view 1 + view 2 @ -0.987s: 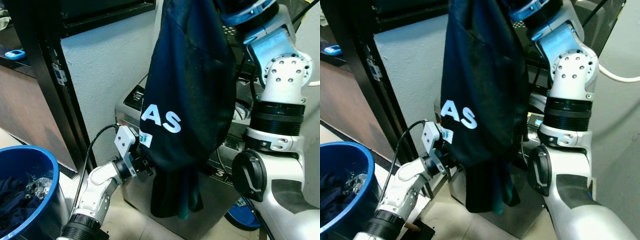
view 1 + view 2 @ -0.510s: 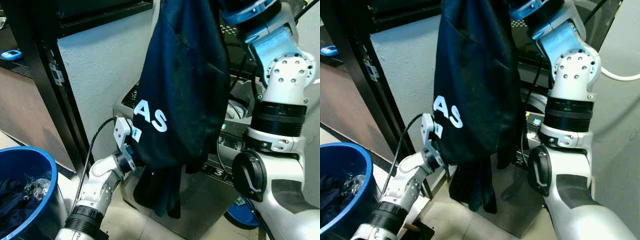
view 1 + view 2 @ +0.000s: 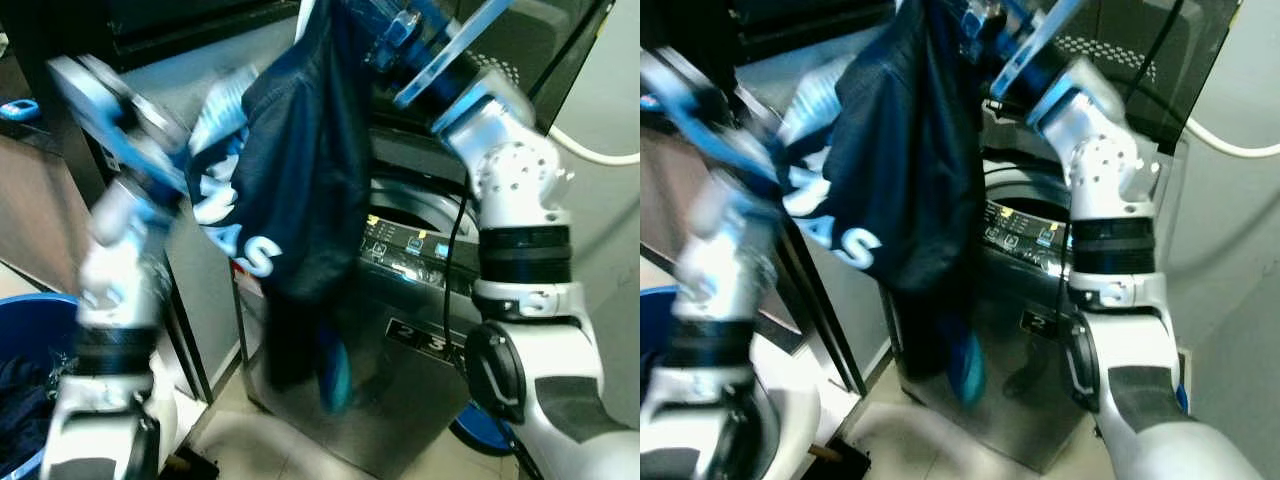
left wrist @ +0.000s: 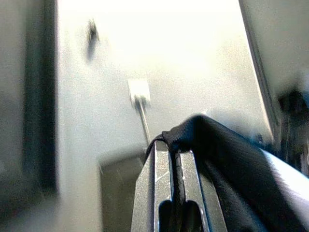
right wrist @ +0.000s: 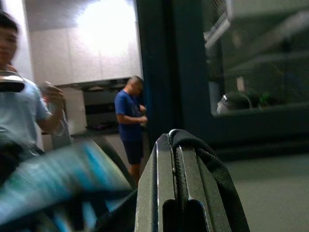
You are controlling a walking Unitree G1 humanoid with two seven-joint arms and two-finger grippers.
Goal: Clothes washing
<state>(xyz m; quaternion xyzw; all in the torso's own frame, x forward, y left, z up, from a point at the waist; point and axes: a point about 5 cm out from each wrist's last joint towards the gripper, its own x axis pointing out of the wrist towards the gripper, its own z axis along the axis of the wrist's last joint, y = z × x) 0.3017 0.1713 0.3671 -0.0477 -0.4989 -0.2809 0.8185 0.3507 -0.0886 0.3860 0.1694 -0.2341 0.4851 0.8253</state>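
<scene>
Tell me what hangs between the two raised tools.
The dark navy garment, pinched by the left tool and the right tool, hangs between them before the washing machine; left eye view.

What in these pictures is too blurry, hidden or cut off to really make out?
- Left arm: motion-smeared in both eye views.
- White lettering on the dark garment: folded and blurred, unreadable.
- Washing machine drum: opening visible between the garment and right arm, inside too dark to make out.
- Blue tub: cut off by the left eye view's edge.
- Two people, right wrist view: small, soft.
</scene>
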